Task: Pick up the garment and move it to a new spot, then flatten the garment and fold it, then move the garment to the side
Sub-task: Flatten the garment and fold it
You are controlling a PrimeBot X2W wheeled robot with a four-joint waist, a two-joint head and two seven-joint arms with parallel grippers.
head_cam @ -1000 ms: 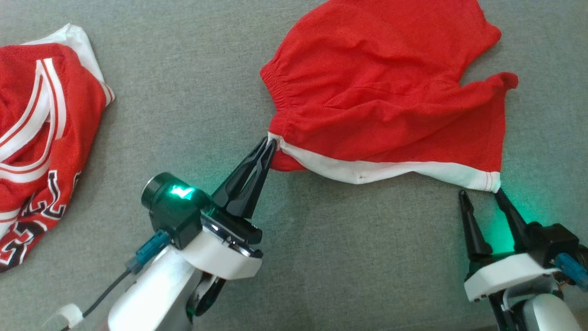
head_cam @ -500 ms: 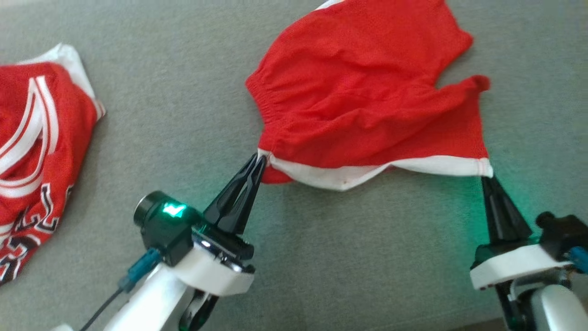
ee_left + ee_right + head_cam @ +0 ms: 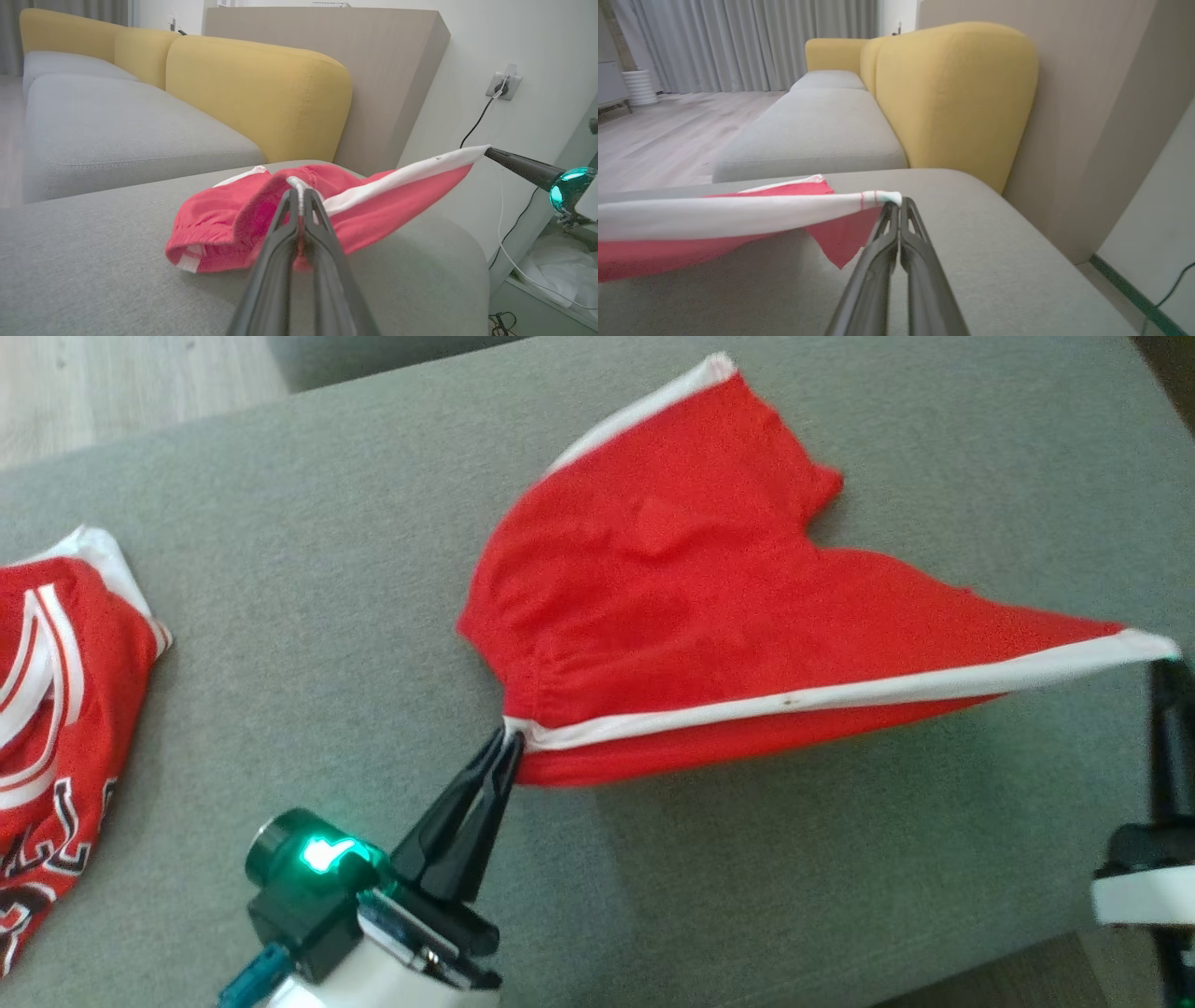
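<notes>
Head view, looking down on the garment [image 3: 672, 616], red shorts with white trim, half raised off the grey sofa cushion [image 3: 327, 569] and resting on it at the far end. Held by two corners of one white-edged side: near corner clamped in the shut jaws of the left gripper [image 3: 504, 739], other corner drawn out to the right gripper [image 3: 1165, 665], jaws likewise clenched on the trim, plainest in right wrist view. Spread well apart, probably to pull that edge taut so the cloth hangs open for carrying and for flattening afterwards. Kept low, likely to shift it to a fresh spot without bunching. Cut off at the right border and blurred: most of the right gripper. Hidden: whatever lies under the raised flap, and how deep the cloth sits in either pair of jaws. Cropped at left, well apart from the work: a red-and-white jersey [image 3: 56, 709].
</notes>
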